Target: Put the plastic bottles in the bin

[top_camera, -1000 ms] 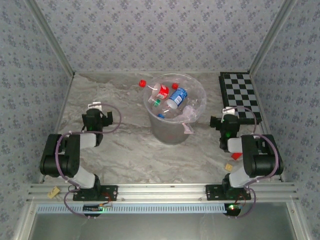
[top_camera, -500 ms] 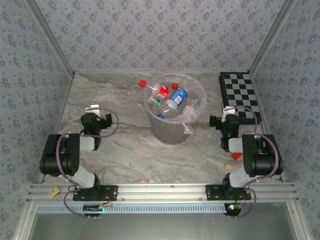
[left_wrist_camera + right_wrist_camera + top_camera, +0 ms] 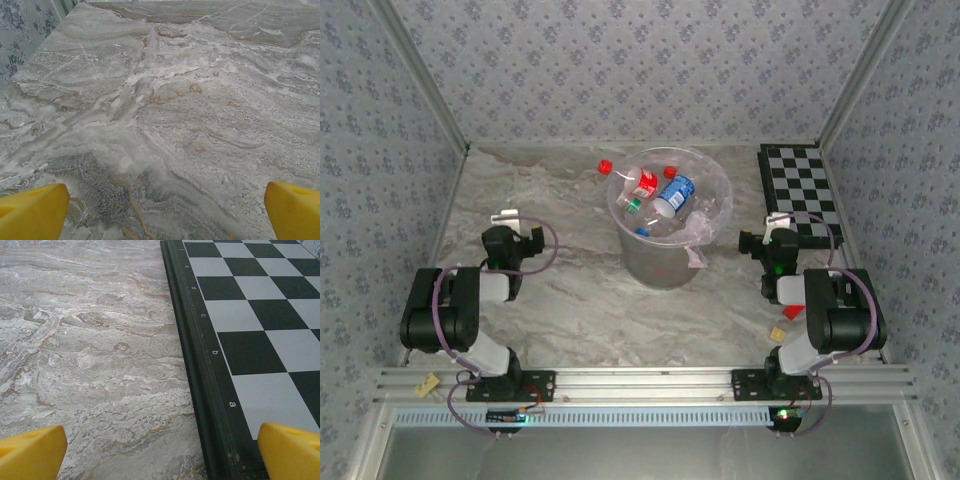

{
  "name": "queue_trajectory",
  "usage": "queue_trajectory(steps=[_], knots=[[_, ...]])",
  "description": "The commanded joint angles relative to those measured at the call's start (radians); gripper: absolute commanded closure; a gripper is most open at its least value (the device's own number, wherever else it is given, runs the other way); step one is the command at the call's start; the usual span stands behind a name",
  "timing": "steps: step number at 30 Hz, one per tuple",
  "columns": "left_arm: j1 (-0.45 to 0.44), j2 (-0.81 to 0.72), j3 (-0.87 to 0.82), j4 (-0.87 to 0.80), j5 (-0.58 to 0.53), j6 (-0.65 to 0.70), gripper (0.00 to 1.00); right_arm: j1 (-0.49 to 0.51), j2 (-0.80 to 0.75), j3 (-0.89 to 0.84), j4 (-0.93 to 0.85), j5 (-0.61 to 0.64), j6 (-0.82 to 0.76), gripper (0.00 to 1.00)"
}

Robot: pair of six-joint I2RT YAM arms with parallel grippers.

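The bin (image 3: 660, 262), a translucent round bucket with a clear liner, stands mid-table. Several plastic bottles lie inside it, among them one with a red label (image 3: 642, 183) and one with a blue label (image 3: 675, 192). My left gripper (image 3: 505, 216) rests low to the left of the bin, open and empty. In the left wrist view its yellow fingertips (image 3: 32, 212) stand wide apart over bare marble. My right gripper (image 3: 778, 222) sits to the right of the bin, also open, and its yellow fingertips (image 3: 292, 450) straddle the checkerboard's near left edge.
A black-and-white checkerboard (image 3: 798, 182) lies at the back right, its black border (image 3: 200, 365) close to my right fingers. A small red cap-like thing (image 3: 604, 166) sits behind the bin's left rim. A red block (image 3: 792, 312) and a yellow block (image 3: 777, 333) lie by the right arm.
The left gripper drew slightly left and back a second ago, then held still. The right arm, the bin and the bottles have not moved.
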Motion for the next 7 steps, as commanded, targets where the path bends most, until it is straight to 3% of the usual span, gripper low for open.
queue_trajectory(steps=[1, 7], knots=[[0.0, -0.004, 0.006, 0.03, 0.015, -0.01, 0.0, -0.004, -0.002, 0.026, 0.014, -0.011, -0.002, 0.0], [0.0, -0.003, 0.006, 0.03, 0.016, -0.011, 0.0, -0.003, -0.003, 0.023, 0.02, -0.008, -0.004, 0.0]])
